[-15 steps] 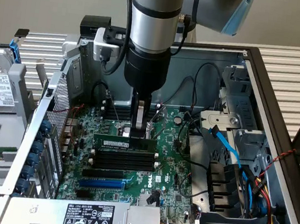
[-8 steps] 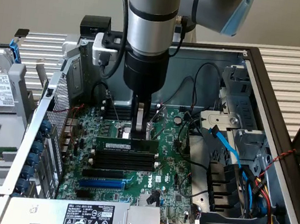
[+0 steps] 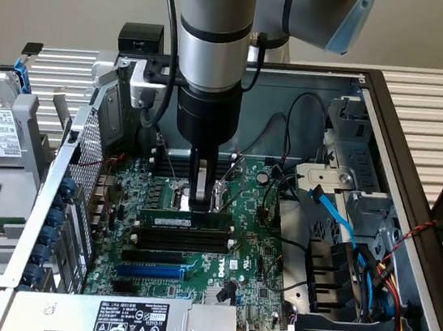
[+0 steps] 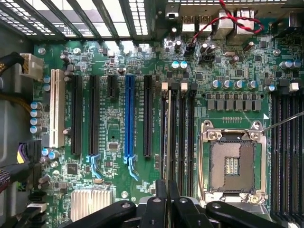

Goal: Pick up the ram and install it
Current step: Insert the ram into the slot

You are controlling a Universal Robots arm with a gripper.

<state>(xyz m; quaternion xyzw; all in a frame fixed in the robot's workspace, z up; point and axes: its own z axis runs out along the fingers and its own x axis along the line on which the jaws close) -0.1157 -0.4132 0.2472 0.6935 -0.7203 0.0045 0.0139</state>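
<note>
The gripper [image 3: 198, 202] pinched the ram [image 3: 175, 220] between narrow fingers, upright near the motherboard's [image 3: 262, 261] middle; it wanted square, even downward pressure, no tilt.

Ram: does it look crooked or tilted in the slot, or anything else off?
Nothing stands out. The ram stands on edge, parallel to the black memory slots, with the tool closed on its top edge. Whether it is fully seated cannot be told.

Open overhead around the end effector [image 3: 199, 202] and ram [image 3: 186, 220], but blue cable [image 3: 335, 217] and drive cage [image 3: 359, 161] crowd the exterior view's right.
</note>
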